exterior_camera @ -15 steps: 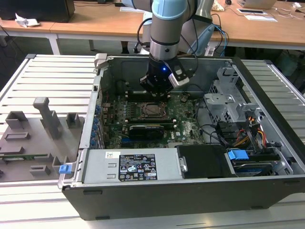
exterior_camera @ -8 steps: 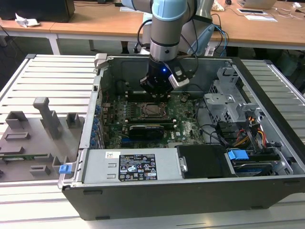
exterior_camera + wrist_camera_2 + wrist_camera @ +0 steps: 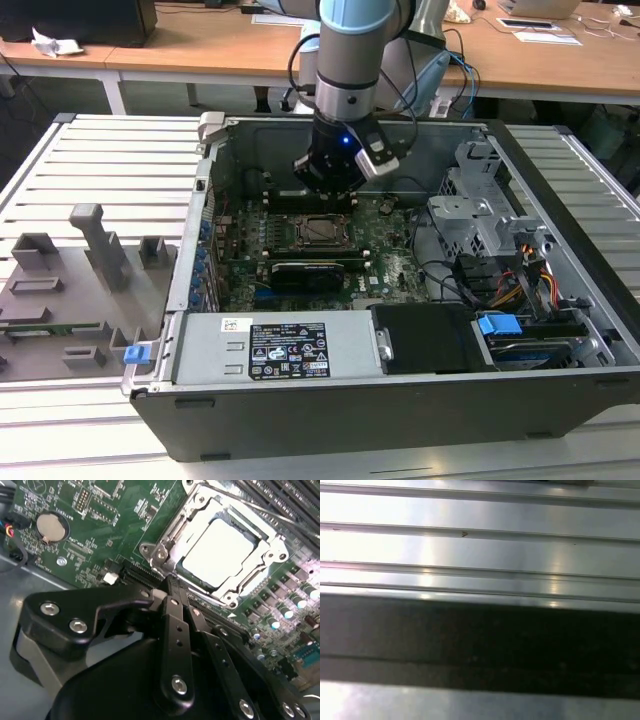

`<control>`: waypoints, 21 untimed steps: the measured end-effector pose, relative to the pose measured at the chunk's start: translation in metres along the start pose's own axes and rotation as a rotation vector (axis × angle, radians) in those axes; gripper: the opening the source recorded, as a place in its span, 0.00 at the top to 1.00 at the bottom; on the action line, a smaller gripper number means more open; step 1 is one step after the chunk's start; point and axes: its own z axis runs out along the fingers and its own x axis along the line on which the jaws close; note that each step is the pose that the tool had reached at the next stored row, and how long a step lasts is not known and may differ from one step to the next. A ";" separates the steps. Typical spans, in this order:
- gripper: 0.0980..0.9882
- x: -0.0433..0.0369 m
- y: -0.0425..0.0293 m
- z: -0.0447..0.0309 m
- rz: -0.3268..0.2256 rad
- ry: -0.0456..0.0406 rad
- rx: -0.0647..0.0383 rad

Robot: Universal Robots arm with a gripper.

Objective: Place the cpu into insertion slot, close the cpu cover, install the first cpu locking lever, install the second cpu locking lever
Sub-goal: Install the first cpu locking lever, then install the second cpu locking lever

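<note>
My gripper (image 3: 172,587) hangs by the edge of the socket, jaws clenched on nothing. The cpu (image 3: 217,552) sits under the cpu cover (image 3: 200,510). I should push slowly.

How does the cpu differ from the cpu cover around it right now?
The cpu is a plain, pale, solid square; the cpu cover is a thin metal frame with a square window. The cpu sits inside, the cover rings it. Both lie flat on the socket.
</note>
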 end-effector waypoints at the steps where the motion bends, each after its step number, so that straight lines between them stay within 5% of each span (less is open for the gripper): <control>1: 0.99 0.0001 -0.0009 0.0000 0.000 0.0000 0.000; 21: 0.99 0.0007 -0.0129 -0.0007 0.000 0.0001 0.000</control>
